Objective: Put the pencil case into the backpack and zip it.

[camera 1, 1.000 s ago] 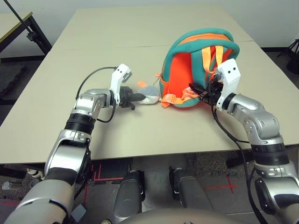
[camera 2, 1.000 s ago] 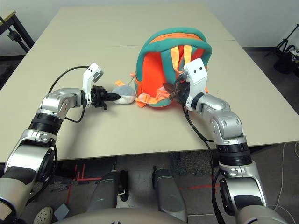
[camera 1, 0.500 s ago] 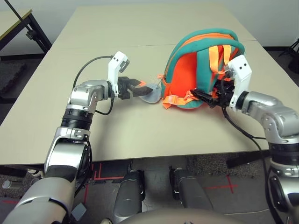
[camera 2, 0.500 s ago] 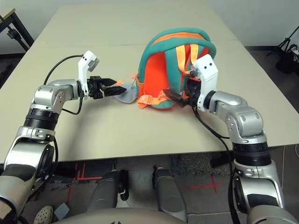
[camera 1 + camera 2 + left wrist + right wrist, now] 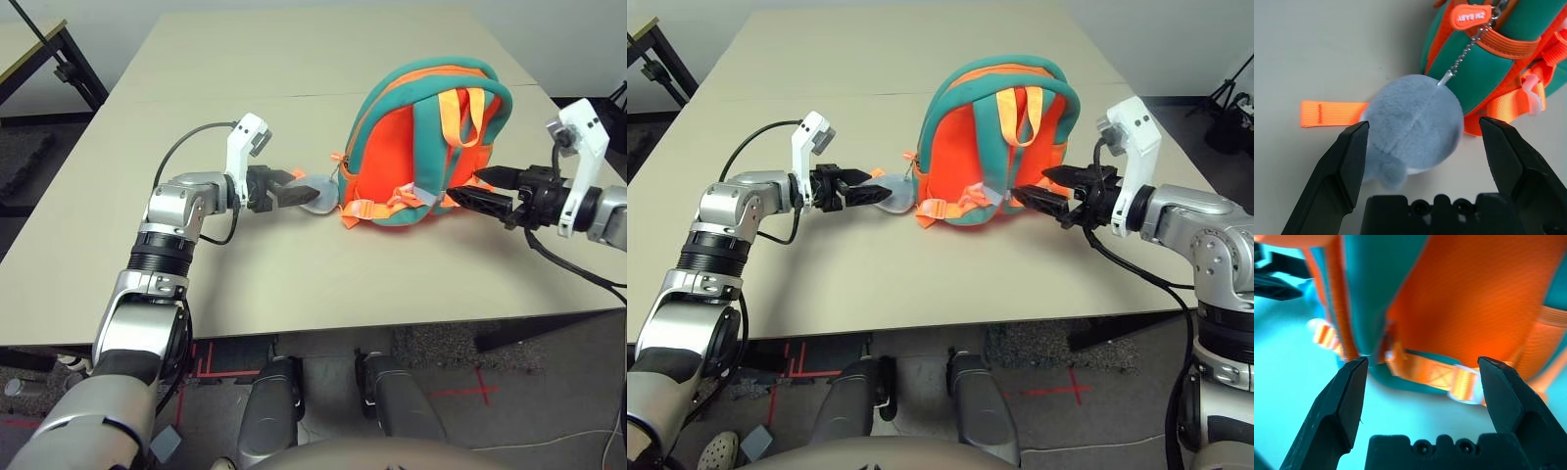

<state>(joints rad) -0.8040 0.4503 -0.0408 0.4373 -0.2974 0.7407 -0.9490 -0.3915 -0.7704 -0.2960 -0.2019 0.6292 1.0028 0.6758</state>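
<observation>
Backpack [image 5: 423,147]: small, orange panels with teal plush edging, standing upright on the tan table [image 5: 245,117], strap side toward the robot, orange straps [image 5: 460,113] hanging down its back. Pencil case: no frame shows it on the table or in either gripper, so it is judged to be inside the bag already, which cannot be confirmed. Grey plush charm [image 5: 1413,125]: hangs on a thin bead chain from an orange zip tab at the bag's left side, lying on the table. Left gripper [image 5: 294,186]: fingers spread wide, holding nothing, the charm lying loose between them. Right gripper [image 5: 475,188]: fingers likewise spread and empty, tips just beside the bag's lower right corner, apart from it. Risks: with nothing bracing it, the soft bag may tip or slide if nudged; the left fingers could close on the charm instead of the zip tab; an unseen gap in the zip would leave the task incomplete. View differences: the left wrist view shows close up the chain, the lettered tab and a loose strap end [image 5: 1327,113] on the table; the right wrist view shows the lower strap buckles [image 5: 1462,384] close up; the head views give both arms and the bag whole.
</observation>
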